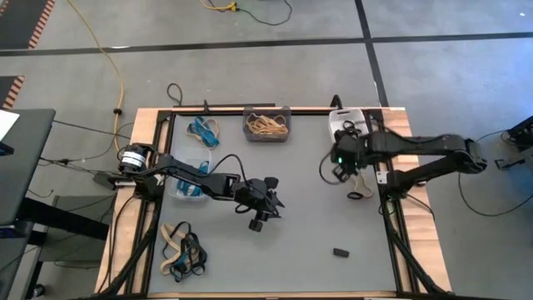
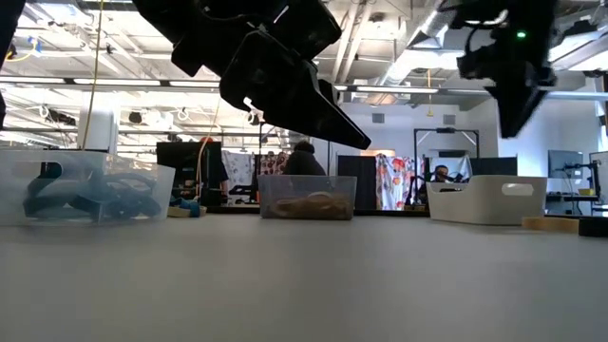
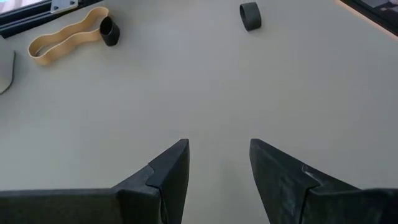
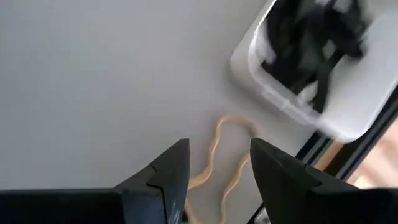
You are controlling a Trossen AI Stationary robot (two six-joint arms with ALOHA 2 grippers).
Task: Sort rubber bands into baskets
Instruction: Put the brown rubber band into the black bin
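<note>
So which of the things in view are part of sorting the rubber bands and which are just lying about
Part of the job:
- white basket with black bands
- dark grey basket with tan bands
- clear basket with blue bands
- tan band near the right gripper
- loose black band
- mixed pile of bands
- blue bands
- left gripper

Just lying about:
- yellow floor cable

Three baskets on the tabletop: one basket at the far edge's middle, a second near the far right corner, a third by the left edge. Rubber bands lie in each; loose bands sit near the far left corner, a pile near the near left corner, two bands by the right edge
</note>
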